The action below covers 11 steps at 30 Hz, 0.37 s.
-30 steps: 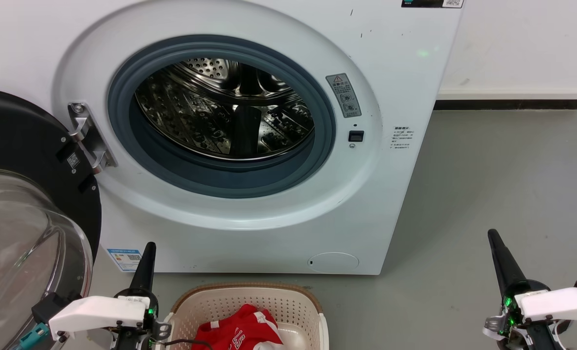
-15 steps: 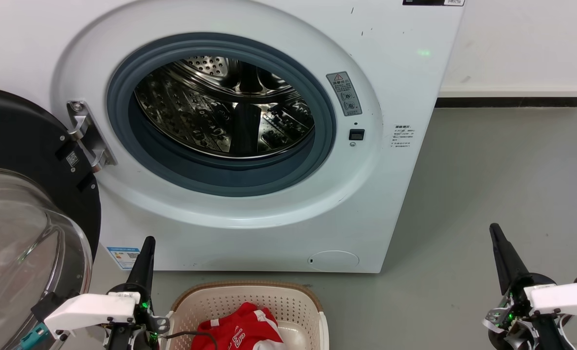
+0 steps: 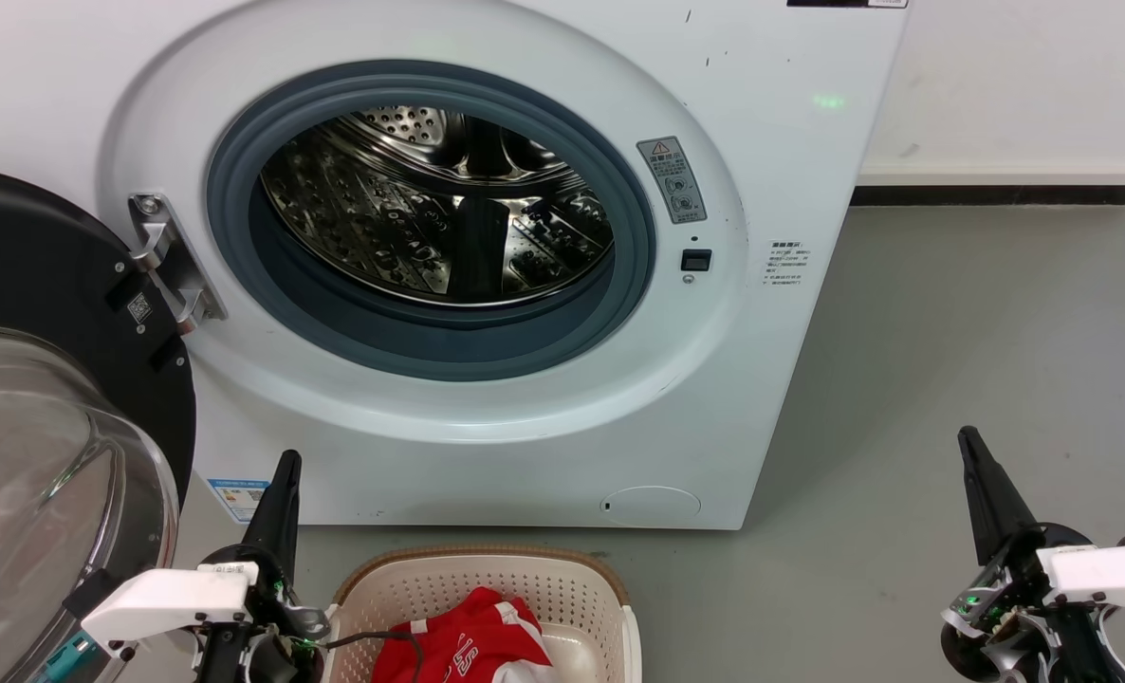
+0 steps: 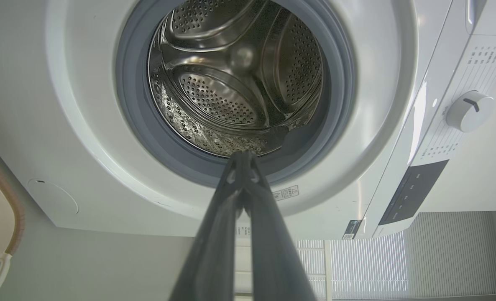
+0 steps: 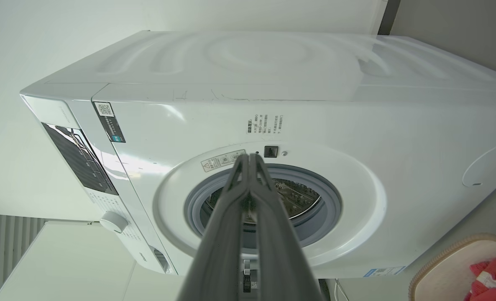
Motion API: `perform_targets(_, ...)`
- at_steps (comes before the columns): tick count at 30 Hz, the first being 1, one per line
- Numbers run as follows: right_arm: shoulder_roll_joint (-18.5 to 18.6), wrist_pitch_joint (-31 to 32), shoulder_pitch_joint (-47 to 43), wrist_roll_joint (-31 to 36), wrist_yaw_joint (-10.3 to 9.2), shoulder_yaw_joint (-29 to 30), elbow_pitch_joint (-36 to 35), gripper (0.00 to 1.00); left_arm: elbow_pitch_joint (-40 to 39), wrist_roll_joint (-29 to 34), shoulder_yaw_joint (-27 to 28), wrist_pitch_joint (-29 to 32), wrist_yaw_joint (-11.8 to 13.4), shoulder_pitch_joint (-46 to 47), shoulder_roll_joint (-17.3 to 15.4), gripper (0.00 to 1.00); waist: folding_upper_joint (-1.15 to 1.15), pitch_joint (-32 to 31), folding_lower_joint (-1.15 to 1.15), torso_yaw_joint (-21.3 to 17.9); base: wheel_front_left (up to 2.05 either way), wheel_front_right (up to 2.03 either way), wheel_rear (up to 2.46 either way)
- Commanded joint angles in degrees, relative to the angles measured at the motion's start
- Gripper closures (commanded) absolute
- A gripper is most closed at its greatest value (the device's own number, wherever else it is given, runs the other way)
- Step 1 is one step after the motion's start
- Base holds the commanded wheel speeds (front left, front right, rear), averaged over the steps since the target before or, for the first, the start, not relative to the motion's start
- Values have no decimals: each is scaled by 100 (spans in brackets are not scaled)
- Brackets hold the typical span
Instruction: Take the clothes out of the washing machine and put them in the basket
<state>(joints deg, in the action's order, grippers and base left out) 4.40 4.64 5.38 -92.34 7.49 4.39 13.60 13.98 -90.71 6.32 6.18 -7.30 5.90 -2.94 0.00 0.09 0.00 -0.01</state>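
left hand (image 4: 243, 156) closed, right hand (image 5: 250, 158) closed, empty

The clothes (image 3: 472, 643) lie in the basket (image 3: 487, 581) before the washing machine (image 3: 487, 451)

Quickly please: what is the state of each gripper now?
Left gripper: closed, holding nothing.
Right gripper: closed, holding nothing.

I see grey floor (image 3: 961, 360) across the right side of my head view, and at upper right a white wall (image 3: 1018, 76) above a white skirting board (image 3: 999, 175) and a dark strip (image 3: 989, 196). Pale ribbed blinds (image 4: 369, 267) sit lower right in my left wrist view.
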Motion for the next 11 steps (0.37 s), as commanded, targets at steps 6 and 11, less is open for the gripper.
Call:
perform_targets(6, -22, 45, 111, -171, 0, 28, 47, 100, 16, -175, 40, 56, -37, 54, 11, 100, 0, 9, 0, 1, 0, 0, 0)
perform_targets(11, -31, 51, 112, -155, 0, 39, 47, 100, 16, -175, 39, 56, -37, 54, 11, 100, 0, 9, 0, 1, 0, 0, 0)
